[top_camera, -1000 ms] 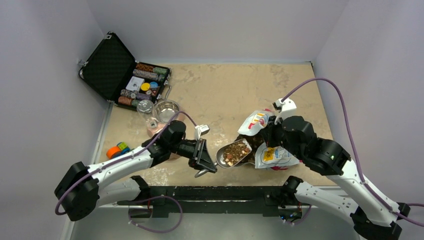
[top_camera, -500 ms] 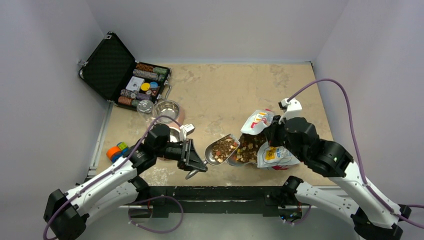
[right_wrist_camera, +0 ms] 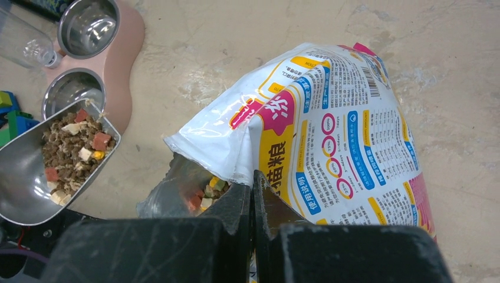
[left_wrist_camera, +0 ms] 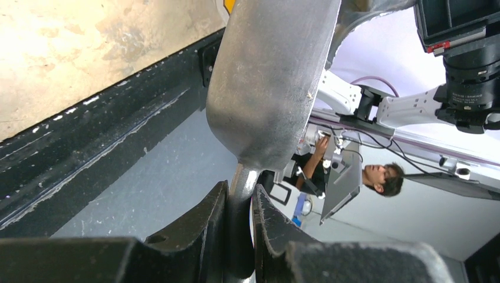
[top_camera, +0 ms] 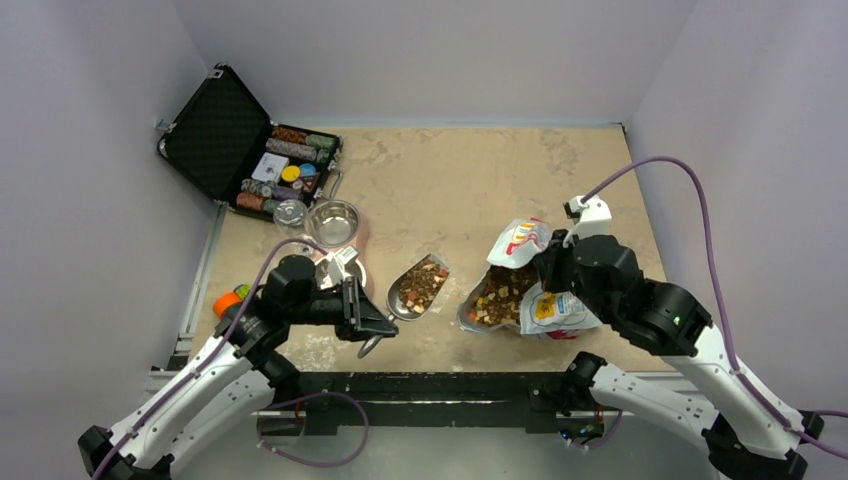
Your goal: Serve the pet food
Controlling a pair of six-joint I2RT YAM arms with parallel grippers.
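Heaped load of pet food, brown kibble with a few red and pale chunks, riding in the metal scoop. The rest down in the open white bag on the right, near side of the surface.

Carried clear of the bag within the last 1 second. Was pressed against the bag mouth, then just beside it. Now well apart from it and out to the left, between bag and pink feeder. No loss of load apparent over that travel, and no stray pieces seen on the surface along the path. From the right wrist view, lip of the scoop near the closer of the feeder's 2 steel bowls, both bare of food.

Left fingers clamped on the scoop's thin handle, pinched from both sides in the left wrist view. Drawn back leftward along with the whole arm. Right fingers closed tight on the bag's torn top edge, keeping the mouth open and the bag propped up. Barely shifted over the same second.

Meaning for the task: scooping done, carry under way, pouring not yet begun. Judged next: bring the lip over a bowl and tip by rolling the wrist. Best done slowly, since heaped high and likely to shed pieces over the scoop's sides. Probably no further need for the hold on the bag unless a 2nd scoop is wanted.
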